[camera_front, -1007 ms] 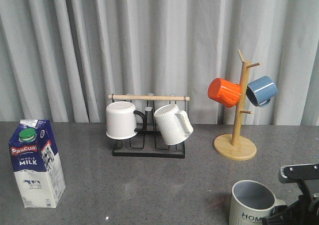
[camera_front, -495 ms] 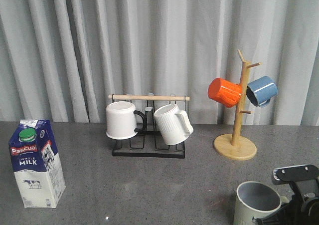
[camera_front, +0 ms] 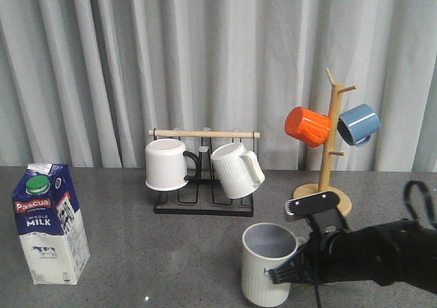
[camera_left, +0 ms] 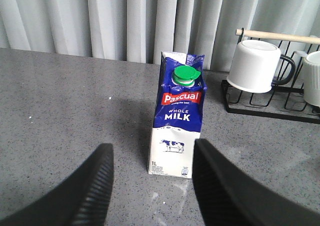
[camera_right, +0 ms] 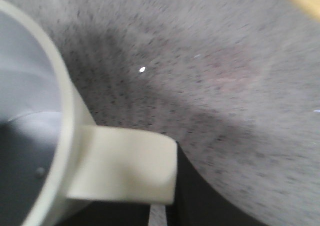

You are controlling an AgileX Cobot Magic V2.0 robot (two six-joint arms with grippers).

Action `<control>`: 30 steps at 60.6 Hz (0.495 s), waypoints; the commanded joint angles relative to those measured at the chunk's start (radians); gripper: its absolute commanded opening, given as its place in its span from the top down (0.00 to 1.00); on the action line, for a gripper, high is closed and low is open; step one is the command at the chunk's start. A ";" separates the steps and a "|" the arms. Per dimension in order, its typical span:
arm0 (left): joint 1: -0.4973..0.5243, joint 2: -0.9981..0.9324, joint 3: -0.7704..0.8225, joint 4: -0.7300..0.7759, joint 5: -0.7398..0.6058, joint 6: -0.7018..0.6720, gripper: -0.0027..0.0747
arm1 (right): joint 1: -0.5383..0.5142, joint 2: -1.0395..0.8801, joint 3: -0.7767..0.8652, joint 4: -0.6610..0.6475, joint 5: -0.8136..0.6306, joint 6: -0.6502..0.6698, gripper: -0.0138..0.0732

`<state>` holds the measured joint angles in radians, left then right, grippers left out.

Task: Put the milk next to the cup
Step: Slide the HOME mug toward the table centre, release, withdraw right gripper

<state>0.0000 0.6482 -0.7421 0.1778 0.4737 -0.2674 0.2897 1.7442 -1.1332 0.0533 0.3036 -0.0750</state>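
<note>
Front view first: pleated grey curtain (camera_front: 205, 48) across the back, speckled grey table (camera_front: 136, 253) below. Black-sleeved right arm (camera_front: 382, 257) reaching in low from the right edge. Wooden mug tree (camera_front: 326, 151) at the back right, carrying an orange and a blue mug; black wire rack (camera_front: 203, 205) at the back centre with two white mugs hung on it. Milk (camera_front: 51, 222) upright at the far left, label forward, well apart from everything else. Cup (camera_front: 268, 263) at front centre, mouth up, lettering mostly hidden by the right gripper (camera_front: 292, 272) at its handle side. Probably held by the handle because that is the easiest part to pinch. Hard to tell here whether the base is resting on the table or just above it.

Right wrist view, blurred and very close: cream rim of the cup (camera_right: 45, 136), handle (camera_right: 125, 168) with a dark finger pressed against it, so claw judged clamped on the handle. Nothing of the carton visible.

Left wrist view: left gripper (camera_left: 152, 196), absent from the front view, with both fingers (camera_left: 95, 186) spread wide and empty, aimed at the milk (camera_left: 177, 121) standing just beyond them, untouched. Carton square to the opening, likely lined up for a side grasp. Carton not yet near the cup.
</note>
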 commanded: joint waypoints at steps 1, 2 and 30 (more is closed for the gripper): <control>-0.001 0.005 -0.032 0.006 -0.068 0.000 0.50 | 0.005 0.009 -0.079 0.009 -0.008 0.000 0.84; -0.001 0.005 -0.032 0.006 -0.068 0.000 0.50 | 0.005 0.017 -0.085 0.011 -0.002 0.000 0.84; -0.001 0.005 -0.032 0.005 -0.065 -0.001 0.50 | 0.005 -0.022 -0.115 0.006 0.171 -0.006 0.58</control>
<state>0.0000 0.6482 -0.7421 0.1778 0.4737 -0.2674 0.2958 1.7969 -1.2206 0.0685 0.4836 -0.0717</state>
